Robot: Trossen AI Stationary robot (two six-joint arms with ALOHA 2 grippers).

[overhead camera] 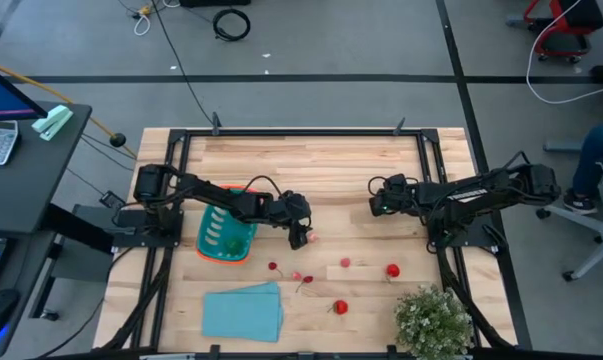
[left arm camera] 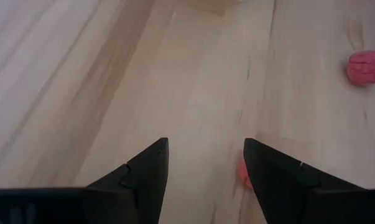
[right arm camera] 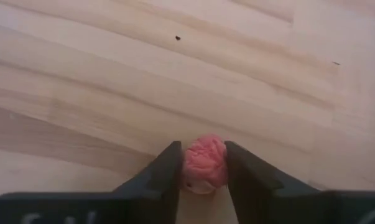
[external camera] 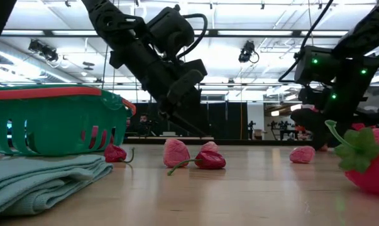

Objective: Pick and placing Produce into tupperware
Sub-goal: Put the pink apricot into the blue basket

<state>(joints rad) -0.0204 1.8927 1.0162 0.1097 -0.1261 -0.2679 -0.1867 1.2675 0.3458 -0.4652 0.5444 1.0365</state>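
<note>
Pink and bumpy, a toy raspberry sits between the right gripper's closing fingers, still on the wooden surface. The left gripper is half open and empty, low beside a small pink piece. The teal tub has a green item in it. Other toy fruits, like a strawberry, wait on the surface, so most work is left.

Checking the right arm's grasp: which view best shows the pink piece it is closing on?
Right wrist view: the pink piece sits squarely between the right gripper fingers. High view hides it under the gripper; the low view doesn't show it clearly.
</note>
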